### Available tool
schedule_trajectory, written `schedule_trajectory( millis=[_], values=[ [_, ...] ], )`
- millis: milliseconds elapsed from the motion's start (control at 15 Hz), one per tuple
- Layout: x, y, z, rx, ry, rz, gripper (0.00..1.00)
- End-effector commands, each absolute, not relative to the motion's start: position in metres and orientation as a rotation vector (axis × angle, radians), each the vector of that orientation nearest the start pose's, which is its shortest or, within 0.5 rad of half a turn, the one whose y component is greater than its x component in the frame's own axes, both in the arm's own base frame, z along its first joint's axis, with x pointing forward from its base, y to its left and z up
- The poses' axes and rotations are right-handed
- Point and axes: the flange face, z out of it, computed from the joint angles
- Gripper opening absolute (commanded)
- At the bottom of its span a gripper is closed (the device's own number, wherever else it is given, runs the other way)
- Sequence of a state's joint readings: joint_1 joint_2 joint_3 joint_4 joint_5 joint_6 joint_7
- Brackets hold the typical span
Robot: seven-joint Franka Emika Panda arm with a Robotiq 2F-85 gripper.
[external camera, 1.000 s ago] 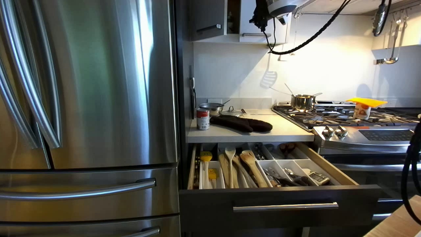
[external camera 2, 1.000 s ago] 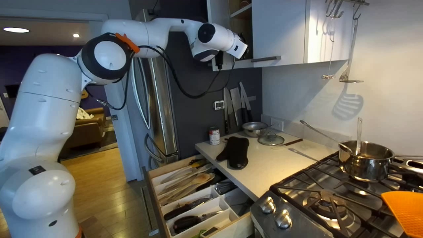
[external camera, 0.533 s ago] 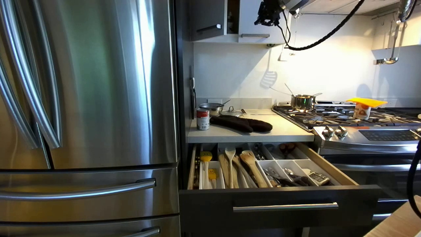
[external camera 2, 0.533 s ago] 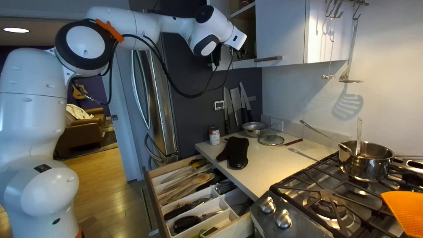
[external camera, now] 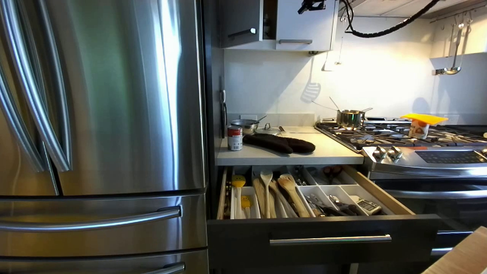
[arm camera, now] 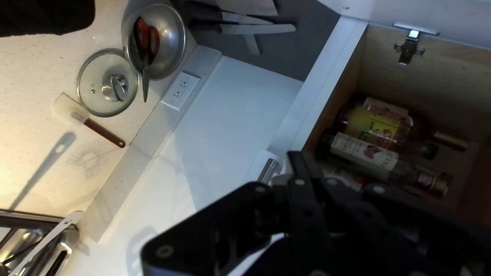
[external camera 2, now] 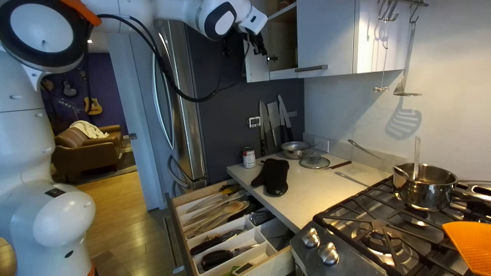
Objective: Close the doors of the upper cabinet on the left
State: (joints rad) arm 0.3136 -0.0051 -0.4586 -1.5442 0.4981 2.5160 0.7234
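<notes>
Refrigerator [external camera: 129,95]: stainless steel, curved handles. Panel [external camera 2: 226,134]: dark grey, alongside it. Back wall [external camera: 262,83]: white, crossed by a diagonal shadow edge; warm light [external camera: 380,68] strongest above the range [external camera: 426,165], stainless, black grates. Backsplash [external camera 2: 341,148]: low, pale, fitted with a white outlet [external camera 2: 322,145]. Countertop [external camera 2: 303,188]: pale, flat. Drawer [external camera: 323,253] below: dark front, bar handle, standing open. Doorway jamb [external camera 2: 136,115]: pale, near the refrigerator. Room beyond: purple wall [external camera 2: 105,74]; guitars [external camera 2: 93,107] on it; brown sofa [external camera 2: 86,157], pale throw [external camera 2: 90,129] draped over; small bright lamp [external camera 2: 89,41] overhead. Floor [external camera 2: 122,191]: wooden planks, yellow-toned there, greyer near the drawer.
</notes>
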Motion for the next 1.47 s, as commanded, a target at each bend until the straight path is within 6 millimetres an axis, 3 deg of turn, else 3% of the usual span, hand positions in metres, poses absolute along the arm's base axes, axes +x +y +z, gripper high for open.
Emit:
schedule_trajectory(
  millis=[0, 200, 467, 533, 733, 1133, 1400],
  values=[
    [0.549, -0.063, 0.774, -1.922, 1.183, -0.96, 0.0],
    [0.522, -0.035, 0.792, -1.939, 1.138, -0.992, 0.0],
    [0.49, 0.019, 0.81, -1.951, 0.912, -1.007, 0.0],
    [0.511, 0.005, 0.814, -1.946, 0.993, -1.003, 0.01],
    [0.496, 0.027, 0.818, -1.952, 0.916, -0.999, 0.01],
    [0.497, 0.021, 0.815, -1.957, 0.921, -1.005, 0.0],
    [0.52, 0.057, 0.826, -2.039, 0.677, -1.068, 0.0]
  ],
)
